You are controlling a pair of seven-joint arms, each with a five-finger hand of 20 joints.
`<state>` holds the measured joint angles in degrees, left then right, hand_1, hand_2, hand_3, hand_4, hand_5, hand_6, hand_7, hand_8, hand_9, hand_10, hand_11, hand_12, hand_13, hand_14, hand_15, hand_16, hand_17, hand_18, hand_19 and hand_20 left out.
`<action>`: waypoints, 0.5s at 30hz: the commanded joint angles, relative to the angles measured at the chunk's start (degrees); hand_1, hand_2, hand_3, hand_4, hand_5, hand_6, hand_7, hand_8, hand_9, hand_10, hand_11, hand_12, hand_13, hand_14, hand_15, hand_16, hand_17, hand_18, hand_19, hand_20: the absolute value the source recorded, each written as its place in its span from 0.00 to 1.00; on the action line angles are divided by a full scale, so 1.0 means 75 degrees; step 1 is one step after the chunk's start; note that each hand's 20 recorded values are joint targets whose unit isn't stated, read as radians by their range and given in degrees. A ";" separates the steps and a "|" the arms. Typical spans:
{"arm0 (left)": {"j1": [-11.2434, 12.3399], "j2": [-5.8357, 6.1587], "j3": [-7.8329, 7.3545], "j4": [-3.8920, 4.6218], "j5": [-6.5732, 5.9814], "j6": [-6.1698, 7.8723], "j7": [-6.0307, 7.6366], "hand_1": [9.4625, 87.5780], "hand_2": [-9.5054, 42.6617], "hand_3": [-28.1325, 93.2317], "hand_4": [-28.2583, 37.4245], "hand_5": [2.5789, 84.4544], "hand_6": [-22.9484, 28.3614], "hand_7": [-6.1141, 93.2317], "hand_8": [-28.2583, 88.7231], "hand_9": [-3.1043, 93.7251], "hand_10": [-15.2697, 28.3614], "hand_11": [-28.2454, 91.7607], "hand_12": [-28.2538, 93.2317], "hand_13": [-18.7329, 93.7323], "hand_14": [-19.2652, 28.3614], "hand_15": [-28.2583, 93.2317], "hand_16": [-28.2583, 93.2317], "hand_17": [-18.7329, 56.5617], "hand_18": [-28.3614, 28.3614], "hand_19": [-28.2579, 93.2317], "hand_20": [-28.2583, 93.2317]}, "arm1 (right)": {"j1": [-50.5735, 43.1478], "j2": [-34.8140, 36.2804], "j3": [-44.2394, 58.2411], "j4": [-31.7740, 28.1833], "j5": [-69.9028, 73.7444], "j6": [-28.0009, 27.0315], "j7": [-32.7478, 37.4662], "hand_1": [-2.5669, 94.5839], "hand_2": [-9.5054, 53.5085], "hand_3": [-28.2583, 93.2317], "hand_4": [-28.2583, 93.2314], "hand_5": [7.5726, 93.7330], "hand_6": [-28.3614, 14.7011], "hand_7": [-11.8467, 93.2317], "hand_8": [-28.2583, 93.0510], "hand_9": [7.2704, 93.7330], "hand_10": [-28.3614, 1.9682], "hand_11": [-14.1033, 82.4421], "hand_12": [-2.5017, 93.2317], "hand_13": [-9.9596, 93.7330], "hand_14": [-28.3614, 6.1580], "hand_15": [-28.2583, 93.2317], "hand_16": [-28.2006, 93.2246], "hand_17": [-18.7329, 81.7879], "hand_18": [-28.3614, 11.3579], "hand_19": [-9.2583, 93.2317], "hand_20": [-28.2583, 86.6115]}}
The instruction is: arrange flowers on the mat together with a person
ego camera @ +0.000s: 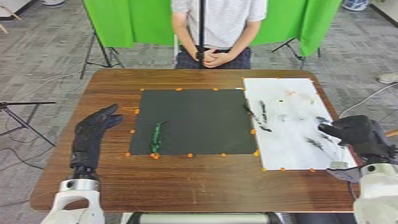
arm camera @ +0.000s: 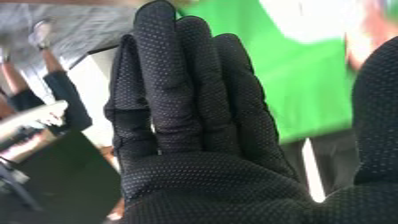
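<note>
Right black-gloved robot hand (ego camera: 362, 134) hangs open, fingers straight, near long white sheet (ego camera: 284, 150). Dark square mat (ego camera: 200, 120) lies on brown wooden table (ego camera: 195, 187), grey floor (ego camera: 44, 65) around.

Green cloth (ego camera: 133, 22) hangs along the head view's top; a dark stand (ego camera: 28, 103) is at middle left, perhaps a blue-and-white pot (ego camera: 355, 4) at upper right.

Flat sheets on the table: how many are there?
2: the dark mat in the middle, with a green stem on it, and the white sheet to its right, with the right hand at its right edge.
</note>
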<state>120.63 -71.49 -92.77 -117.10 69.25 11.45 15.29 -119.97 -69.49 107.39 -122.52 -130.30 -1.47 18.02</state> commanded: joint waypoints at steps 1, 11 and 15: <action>0.0149 0.0025 -0.0052 -0.0046 0.0009 0.0031 -0.0053 0.23 0.26 0.77 0.11 0.58 0.51 0.22 0.18 0.56 0.69 0.43 0.35 0.52 0.78 0.41 0.22 0.37 0.70 0.31 0.37 | -0.0103 0.0273 -0.0256 0.0387 -0.2355 -0.0108 0.0341 0.31 0.00 0.74 0.00 0.63 0.53 0.23 0.17 0.70 0.38 0.35 0.27 0.71 0.41 0.56 0.44 0.47 0.22 0.60 0.60; 0.0151 0.0011 -0.0074 -0.0053 0.0014 0.0013 -0.0096 0.23 0.25 0.77 0.12 0.58 0.51 0.22 0.18 0.57 0.70 0.43 0.35 0.52 0.78 0.41 0.22 0.37 0.70 0.31 0.37 | -0.0207 0.0461 -0.0406 0.0609 -0.2693 -0.0480 0.0676 0.32 0.00 0.77 0.00 0.64 0.55 0.24 0.17 0.71 0.39 0.36 0.27 0.72 0.43 0.58 0.44 0.47 0.21 0.62 0.60; 0.0143 0.0004 -0.0078 -0.0055 0.0015 0.0018 -0.0118 0.23 0.25 0.77 0.12 0.58 0.51 0.22 0.18 0.56 0.70 0.43 0.35 0.52 0.78 0.41 0.22 0.37 0.70 0.31 0.37 | -0.0210 0.0549 -0.0581 0.0785 -0.2854 -0.0453 0.0844 0.33 0.00 0.77 0.00 0.66 0.56 0.25 0.17 0.73 0.40 0.37 0.28 0.74 0.43 0.62 0.45 0.47 0.18 0.66 0.62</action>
<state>121.06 -71.33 -93.10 -117.39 69.23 11.48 15.27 -120.32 -66.61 104.54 -118.42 -150.23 -4.10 22.07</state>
